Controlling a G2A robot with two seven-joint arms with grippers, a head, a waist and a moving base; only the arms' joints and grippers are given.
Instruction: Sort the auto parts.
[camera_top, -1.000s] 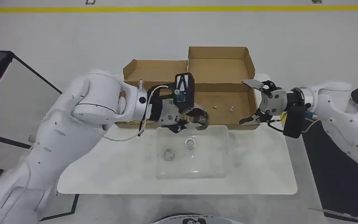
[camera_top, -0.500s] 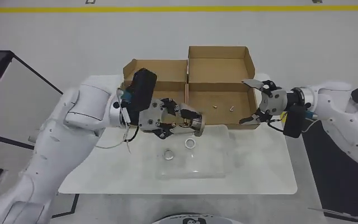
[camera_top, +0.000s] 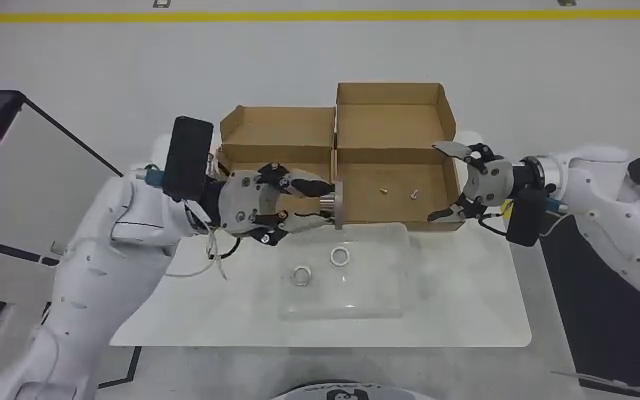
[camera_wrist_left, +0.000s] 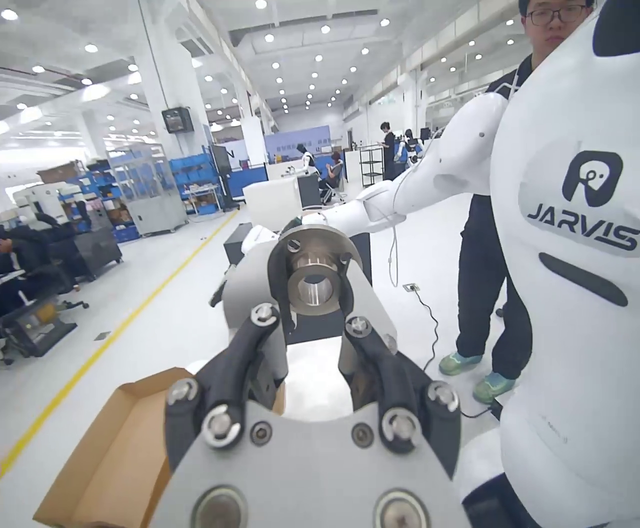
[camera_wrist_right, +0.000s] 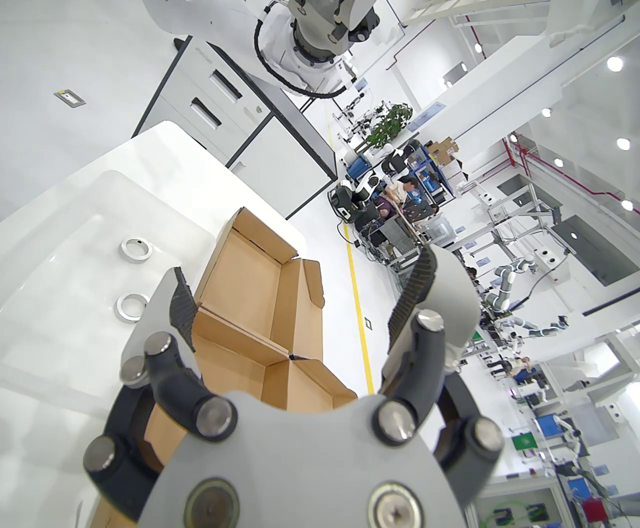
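Observation:
My left gripper (camera_top: 318, 203) is shut on a metal flanged bushing (camera_top: 333, 203), held on its side above the front wall where the two cardboard boxes meet. The left wrist view has the bushing (camera_wrist_left: 312, 280) clamped between the black fingers (camera_wrist_left: 280, 310). My right gripper (camera_top: 452, 182) hangs open by the right wall of the right box (camera_top: 395, 120), nothing between its fingers (camera_wrist_right: 430, 285). Two small screws (camera_top: 383, 186) (camera_top: 411, 190) lie in that box. Two metal rings (camera_top: 300, 275) (camera_top: 340, 256) rest in the clear tray (camera_top: 375, 290).
The left box (camera_top: 275, 128) stands open behind my left gripper. The white table (camera_top: 470, 300) has free room right of the tray. In the right wrist view, both rings (camera_wrist_right: 136, 249) (camera_wrist_right: 131, 306) lie in the tray beside the boxes (camera_wrist_right: 250, 290).
My left wrist has rolled and drawn back toward the boxes, carrying the bushing from over the tray's far edge and turning it on its side. The right arm has not moved.

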